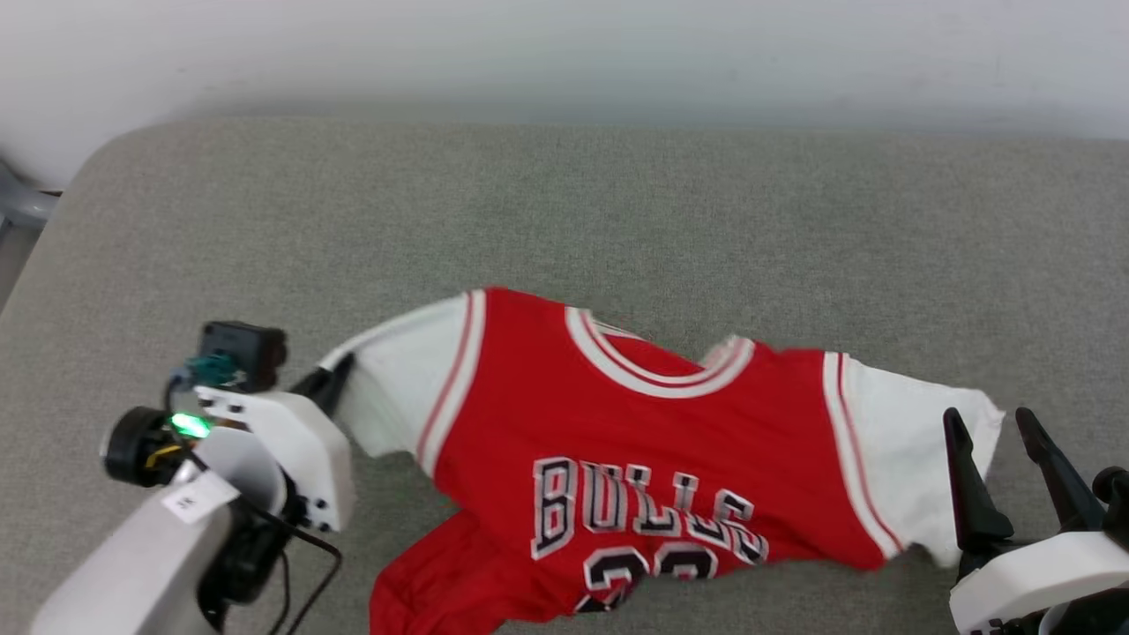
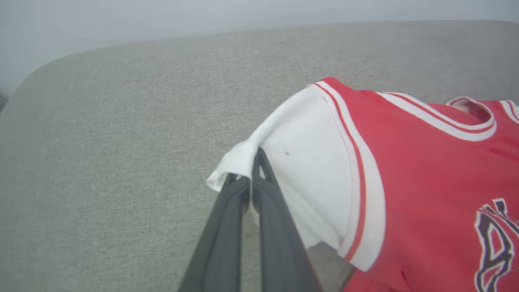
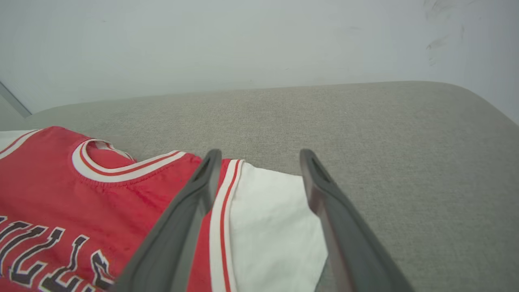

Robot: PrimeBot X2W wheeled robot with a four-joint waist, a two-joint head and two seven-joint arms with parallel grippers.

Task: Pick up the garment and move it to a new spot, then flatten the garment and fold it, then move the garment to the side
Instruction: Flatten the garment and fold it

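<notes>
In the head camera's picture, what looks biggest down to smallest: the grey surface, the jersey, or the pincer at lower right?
Largest: the grey surface.
Next: the jersey.
Smallest: the right gripper, even though it probably sits nearer the camera, which flatters its size.

This looks like a plain test room or lab rather than a home, though nothing settles it. The landmark is a broad grey cloth-covered pad (image 1: 617, 203) with rounded corners, flat like a padded bench top. Directly behind the pad rises a bare pale wall (image 1: 564, 53), with faint dark scuff marks (image 3: 436, 40) above the pad's far right corner. Beyond the pad's far left corner a grey curved tube (image 1: 18, 207) shows, too cut off to name. Over the pad's near left a pale forearm (image 1: 123, 564) carries a loose black cable (image 1: 335, 554), a paper label (image 1: 190, 503) and a lit green lamp (image 1: 190, 426). The garment (image 1: 653, 441) lies on the pad's near half.
</notes>
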